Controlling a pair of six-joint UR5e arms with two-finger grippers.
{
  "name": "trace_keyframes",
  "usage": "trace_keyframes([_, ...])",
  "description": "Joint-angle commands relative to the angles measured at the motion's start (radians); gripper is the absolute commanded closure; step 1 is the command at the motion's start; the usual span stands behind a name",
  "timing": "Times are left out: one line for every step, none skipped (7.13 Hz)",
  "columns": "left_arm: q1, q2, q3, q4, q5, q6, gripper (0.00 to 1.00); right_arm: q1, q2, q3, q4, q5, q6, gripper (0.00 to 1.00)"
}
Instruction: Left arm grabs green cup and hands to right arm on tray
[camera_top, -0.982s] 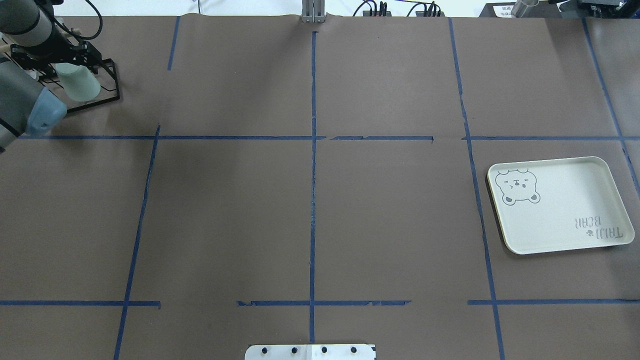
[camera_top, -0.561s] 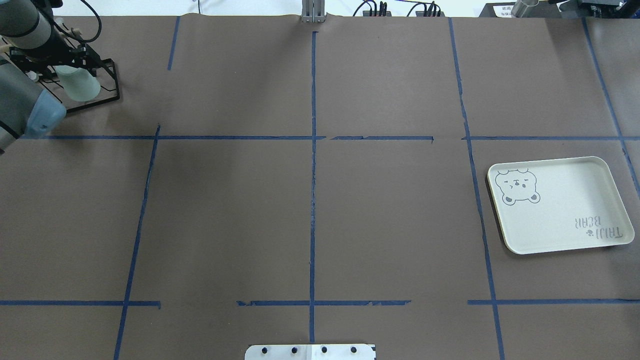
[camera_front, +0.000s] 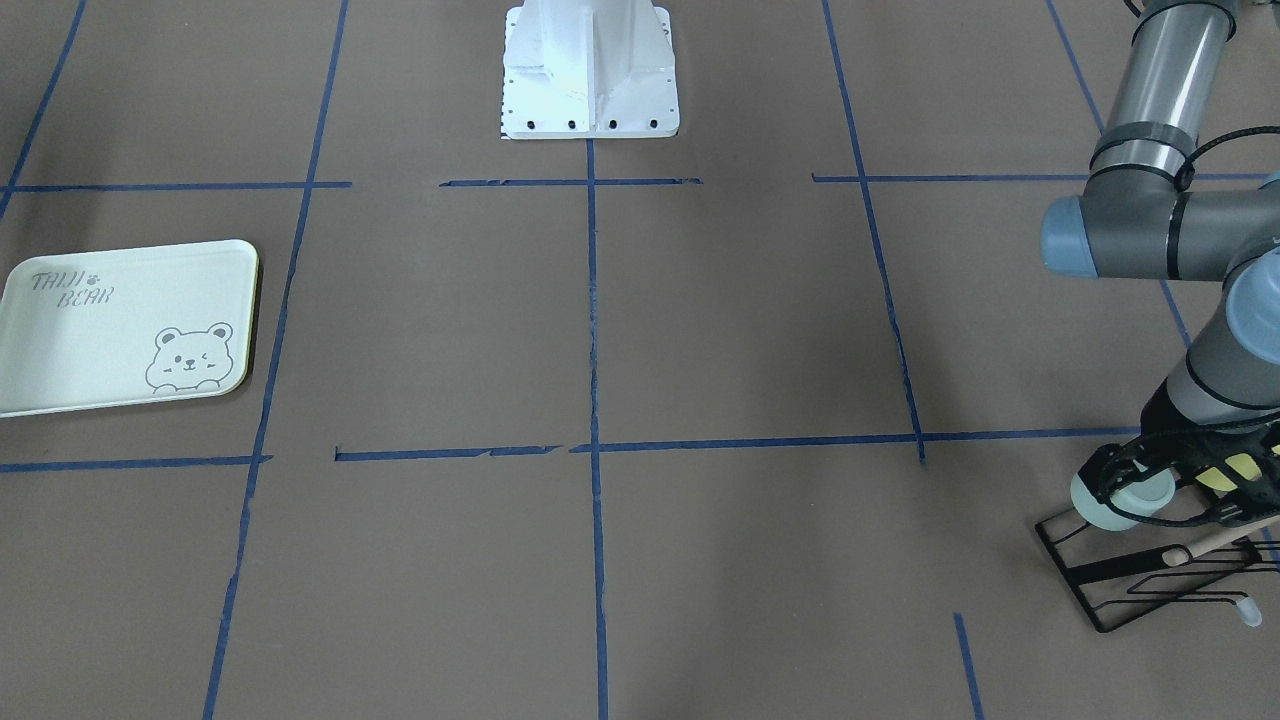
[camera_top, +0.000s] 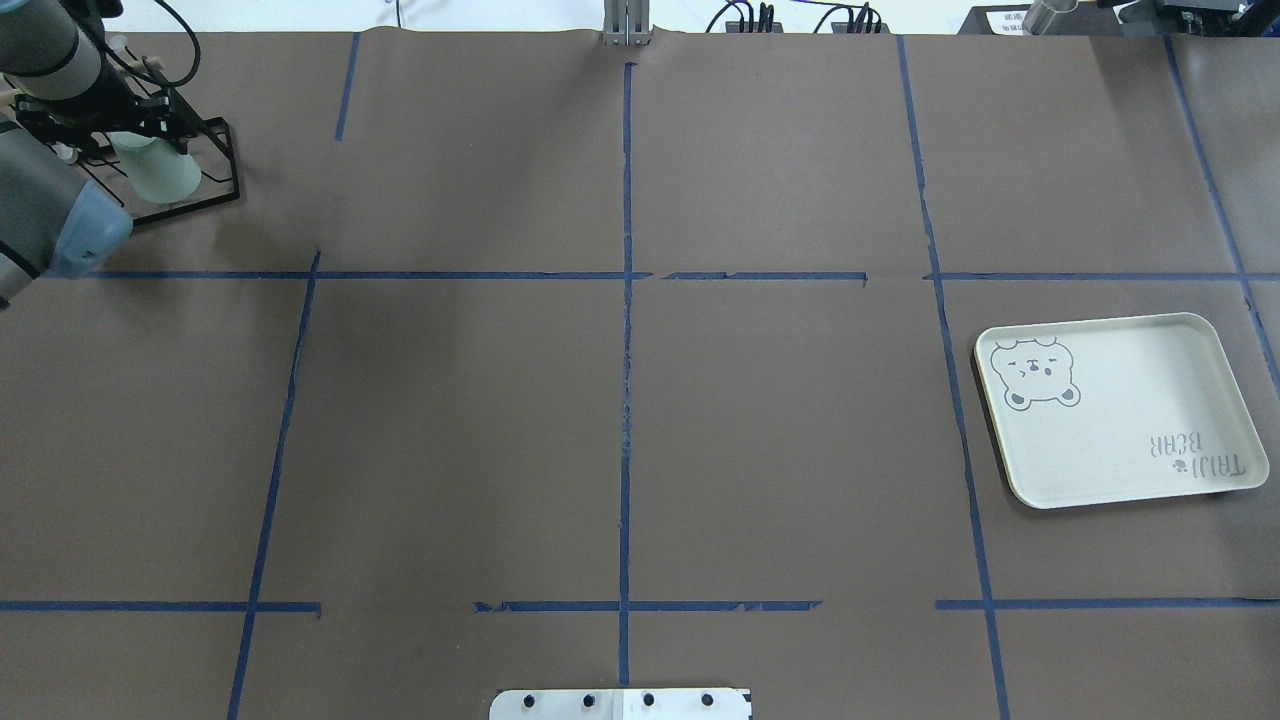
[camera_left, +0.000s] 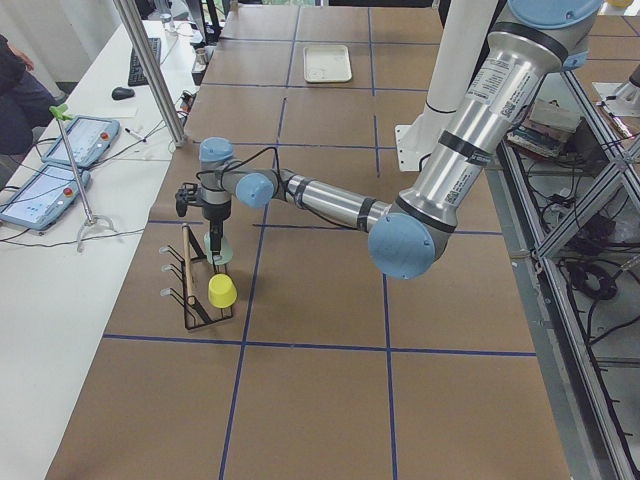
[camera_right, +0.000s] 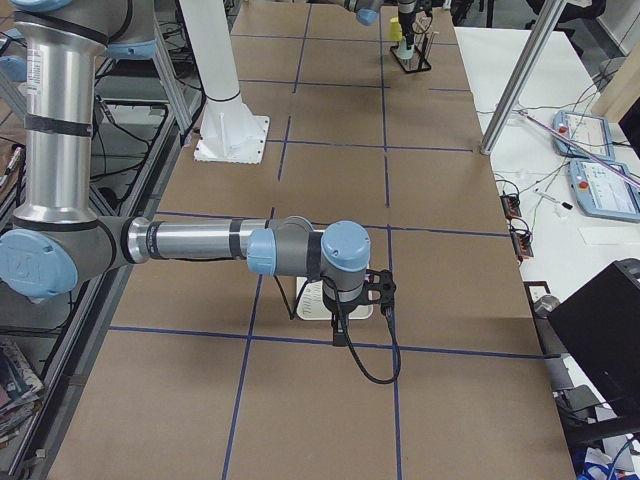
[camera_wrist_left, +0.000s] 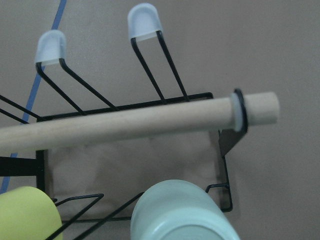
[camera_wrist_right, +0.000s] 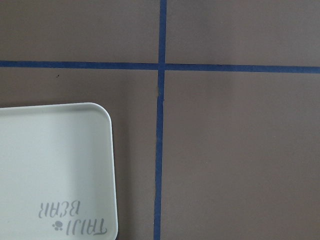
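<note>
The green cup hangs tilted on a black wire rack at the table's far left corner. It also shows in the front view and, close up, at the bottom of the left wrist view. My left gripper is at the cup with a finger on either side and looks open. The tray lies empty at the right. My right gripper hovers over the tray's edge; I cannot tell whether it is open or shut.
A pale yellow cup hangs on the same rack beside the green one. A wooden dowel runs across the rack's top. Blue tape lines grid the brown table. The robot's white base stands at mid table edge.
My left arm's elbow has drifted slightly toward the rack corner. The green cup has stayed on the rack. The tray has not moved.
</note>
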Motion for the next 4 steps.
trace_keyframes([-0.001, -0.001, -0.001, -0.001, 0.006, -0.006, 0.41, 0.001, 0.0, 0.001, 0.0, 0.0, 0.0, 0.0])
trace_keyframes([-0.005, 0.0, -0.006, -0.001, 0.006, -0.007, 0.64, 0.001, 0.0, 0.001, 0.0, 0.0, 0.0, 0.0])
trace_keyframes([-0.012, 0.0, -0.012, -0.001, 0.006, -0.004, 0.79, 0.001, 0.0, -0.001, 0.0, 0.0, 0.0, 0.0])
trace_keyframes([-0.024, 0.002, -0.041, 0.002, 0.008, -0.003, 0.79, 0.001, 0.0, -0.001, 0.0, 0.0, 0.0, 0.0])
